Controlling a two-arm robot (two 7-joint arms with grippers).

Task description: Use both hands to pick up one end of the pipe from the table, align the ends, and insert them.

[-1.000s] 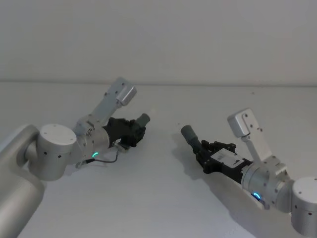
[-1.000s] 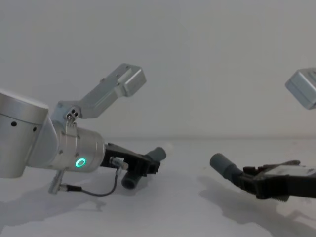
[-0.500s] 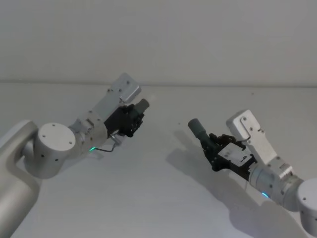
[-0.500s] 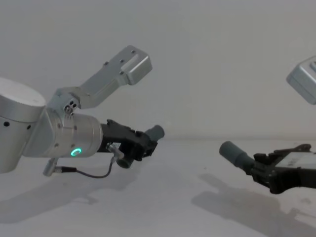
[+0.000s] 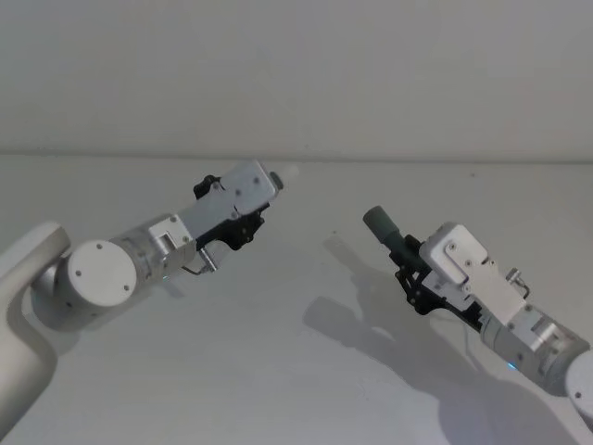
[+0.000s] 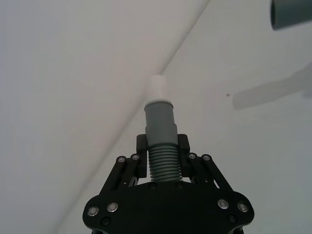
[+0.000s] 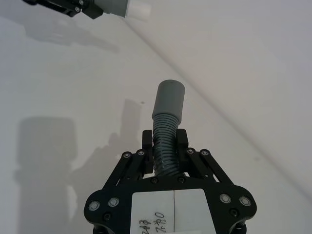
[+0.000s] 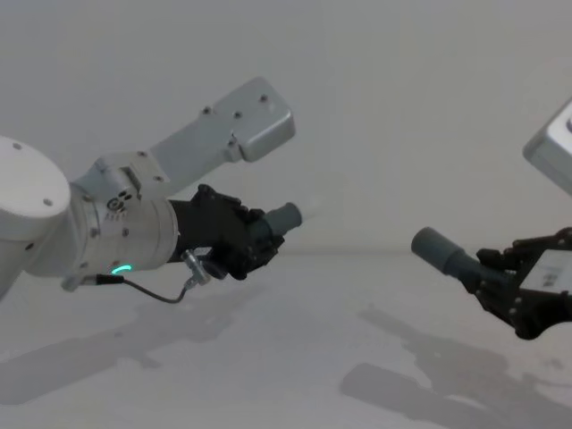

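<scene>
Left hand (image 6: pixel 162 146): clenched on the ribbed run of the left hose piece (image 6: pixel 162 168), one finger on each side of the ribs; held clear above the worktop (image 5: pixel 278 352).
Right hand (image 7: pixel 165 139): clenched in the same way on the right hose piece (image 7: pixel 165 127), also raised off the worktop, with its shadow on the surface beneath.
Left cuff (image 6: pixel 160 122): projects past the fingers above the worktop; a white spigot (image 6: pixel 158 87) protrudes from its mouth.
Right cuff (image 7: pixel 169 100): projects past the fingers above the worktop, plain-ended and tilted upward.
Gap: the cuffs point roughly toward each other over the worktop but are well apart; their axes appear out of line.
Done: pick-up judged complete on both sides.
Outstanding: bring the axes into line, close the gap, seat the spigot in the right cuff.
Hose material: dark grey; corrugated flexible body; smooth cylindrical cuffs slightly wider than the ribs.
Spigot: white, smooth, narrower than its cuff.
Hands: black, angular link plates with visible screws.
Worktop: matte white, flat.
Handling: ribs should give the fingers purchase; the flexible body may bend under a push.
</scene>
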